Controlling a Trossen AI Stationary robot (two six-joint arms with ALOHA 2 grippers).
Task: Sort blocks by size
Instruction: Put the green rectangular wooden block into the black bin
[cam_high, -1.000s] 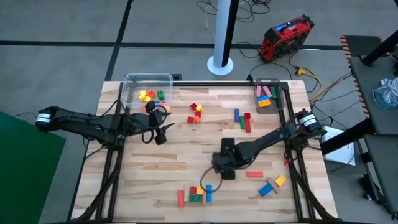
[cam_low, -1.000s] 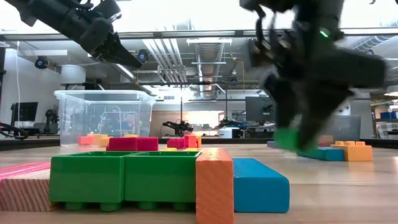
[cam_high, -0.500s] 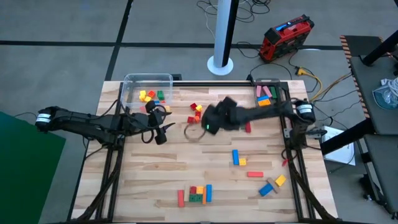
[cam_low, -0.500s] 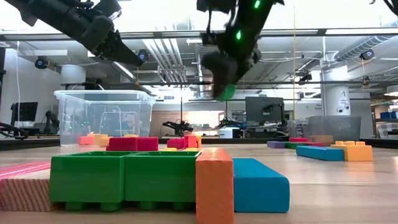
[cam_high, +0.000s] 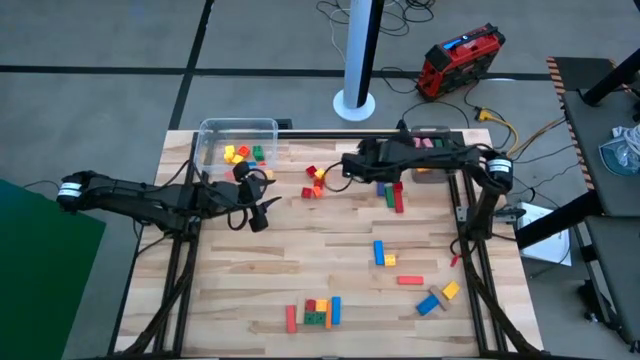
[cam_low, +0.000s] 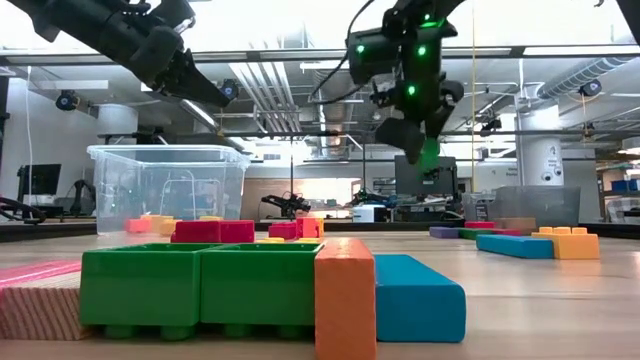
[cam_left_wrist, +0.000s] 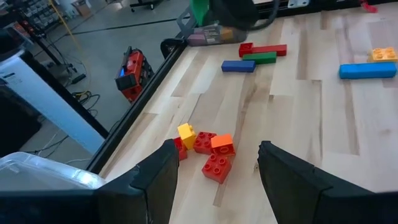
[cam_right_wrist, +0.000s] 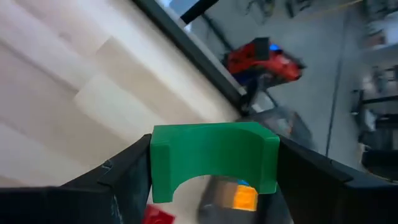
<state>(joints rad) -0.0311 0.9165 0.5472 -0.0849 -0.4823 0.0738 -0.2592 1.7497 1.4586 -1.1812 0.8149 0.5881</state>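
Mid-carry, by the look of it: right gripper (cam_right_wrist: 214, 186) clamped on a green arch-shaped plastic block (cam_right_wrist: 214, 158), held high in the air at the upper centre of the high view, over the far part of the pale wooden slatted table (cam_high: 300, 270); same green block (cam_low: 429, 154) visible in the low view hanging under the lit-up wrist, well clear of the tabletop.

Next move, as a judgement: travel to whichever container suits this block's size, then lower and release; grey shallow tray (cam_high: 447, 165) holding pink and other bars at the upper right of the high view lying near the gripper; clear plastic tub (cam_high: 215, 135) holding small yellow, red and green blocks at the upper left, farther off; cannot tell which is meant.

Left gripper (cam_left_wrist: 214, 171) hovering with fingers spread apart and empty, left of centre in the high view, just beside the tub; a cluster of red, yellow and orange small bricks (cam_left_wrist: 205, 149) ahead of it on the wood.

Room for moving: plenty of bare wood mid-table; blue, green and red long bars (cam_high: 390, 192) lying under the right arm's path, so height worth keeping; black frame rail (cam_high: 462, 215) along the right edge and the tray's rim as the things to clear on descent; loose mixed blocks (cam_high: 315, 312) at the lower centre, well apart from both arms.
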